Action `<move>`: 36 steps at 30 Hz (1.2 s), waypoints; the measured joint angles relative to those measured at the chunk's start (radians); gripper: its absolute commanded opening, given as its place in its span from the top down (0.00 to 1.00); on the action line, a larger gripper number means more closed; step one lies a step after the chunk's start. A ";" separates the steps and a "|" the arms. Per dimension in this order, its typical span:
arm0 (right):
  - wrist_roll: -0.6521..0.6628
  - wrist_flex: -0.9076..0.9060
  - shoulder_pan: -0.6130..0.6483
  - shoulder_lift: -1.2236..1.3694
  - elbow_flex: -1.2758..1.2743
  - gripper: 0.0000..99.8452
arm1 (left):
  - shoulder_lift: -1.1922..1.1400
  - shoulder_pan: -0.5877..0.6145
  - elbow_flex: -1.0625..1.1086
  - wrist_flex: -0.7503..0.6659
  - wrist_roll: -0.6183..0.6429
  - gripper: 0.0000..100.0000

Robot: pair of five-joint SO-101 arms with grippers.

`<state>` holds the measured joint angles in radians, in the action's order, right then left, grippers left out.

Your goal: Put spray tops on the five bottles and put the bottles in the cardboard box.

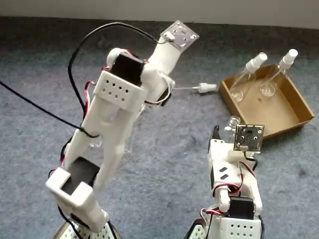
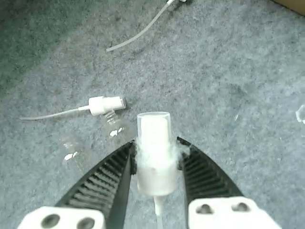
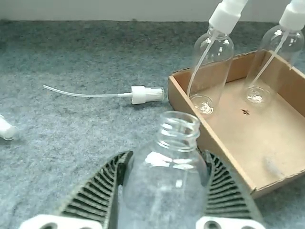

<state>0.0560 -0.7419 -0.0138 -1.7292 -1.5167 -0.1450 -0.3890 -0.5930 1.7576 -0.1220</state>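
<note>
High view, clock bearings read from it. The cardboard box (image 1: 286, 112) lies at 3 o'clock on the grey carpeted worktop (image 1: 164, 164). Two capped bottles stand inside on their bases: the first capped bottle (image 1: 246, 77), and the second capped bottle (image 1: 278, 73) just beside it on its 3 o'clock side. A loose spray top (image 1: 208, 88) lies on the worktop just beside the box's 9 o'clock wall, its dip tube pointing towards 9 o'clock.

The right fingers (image 3: 102, 186) are narrow and pressed on both sides of the open bottle (image 3: 164, 176). It is upright with a bare neck, near the box's 7 o'clock corner and apart from it.

The left fingers (image 2: 112, 171) are closed on the held spray top (image 2: 154, 148), whose tube runs back between them. Beyond them on the worktop are another spray top (image 2: 102, 106) with its tube and, just beside it, a clear bottle lying on its side (image 2: 116, 129). Cannot tell whether a second clear bottle lies next to that one.
</note>
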 measured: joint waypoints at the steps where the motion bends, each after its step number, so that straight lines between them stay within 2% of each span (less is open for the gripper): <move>1: 0.000 0.000 0.000 0.000 0.000 0.87 | 0.046 0.002 0.051 0.000 -0.002 0.99; 7: 0.000 0.005 0.002 0.000 -0.040 0.87 | 0.226 0.000 0.330 0.002 -0.006 0.99; 13: 0.000 0.054 0.002 0.000 -0.084 0.87 | 0.270 0.000 0.583 -0.043 -0.005 0.99; 22: 0.000 0.100 0.002 0.000 -0.126 0.87 | 0.273 -0.003 0.970 -0.436 -0.005 0.99; 30: 0.000 0.101 0.002 0.000 -0.126 0.87 | 0.273 -0.140 1.142 -0.753 -0.008 0.99; 36: 0.000 0.101 0.002 0.000 -0.126 0.87 | 0.273 -0.170 1.326 -1.005 -0.008 0.99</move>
<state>0.0560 -0.6406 -0.0123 -1.7292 -1.6425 0.1281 -0.5593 0.7327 0.7526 -0.1297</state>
